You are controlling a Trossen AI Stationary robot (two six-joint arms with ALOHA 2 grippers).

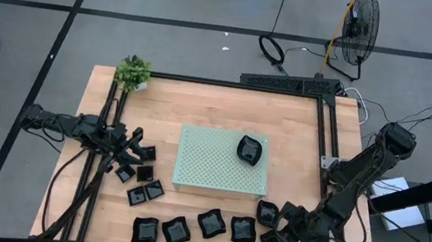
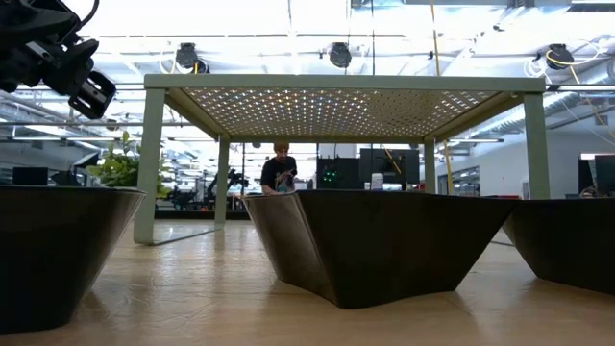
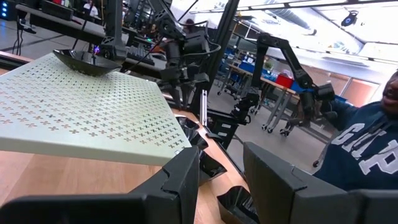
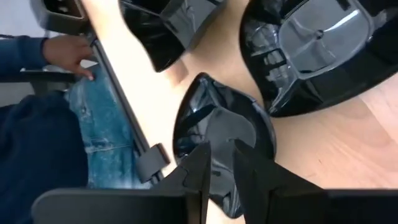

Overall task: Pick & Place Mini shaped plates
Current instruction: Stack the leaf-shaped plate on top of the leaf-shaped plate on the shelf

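Observation:
Several glossy black mini plates lie in a row along the near edge [image 1: 212, 223], and small square ones [image 1: 142, 174] lie at the left. One plate [image 1: 250, 150] sits on the pale green perforated board [image 1: 210, 170]. My right gripper [image 1: 285, 233] is low at the near right corner, its fingers close together over a leaf-like plate [image 4: 214, 124], beside another plate [image 1: 268, 213]. My left gripper [image 1: 128, 148] hovers by the small squares, empty, with a narrow gap [image 3: 221, 180] between its fingers. My right gripper comes slanting down from above onto the leaf-like plate [image 4: 219, 186], its two fingers [image 4: 200, 167] close together with the plate's glossy surface between them. The fingers hide the exact place of contact. The plate rests on the table beside a larger plate [image 4: 317, 50].
The board stands on legs [image 2: 149, 163] at the table's middle. A potted plant [image 1: 133, 72] sits at the far left corner. A black frame rail [image 1: 324, 151] runs along the right side. A person in jeans [image 4: 93, 118] stands close to the near right corner.

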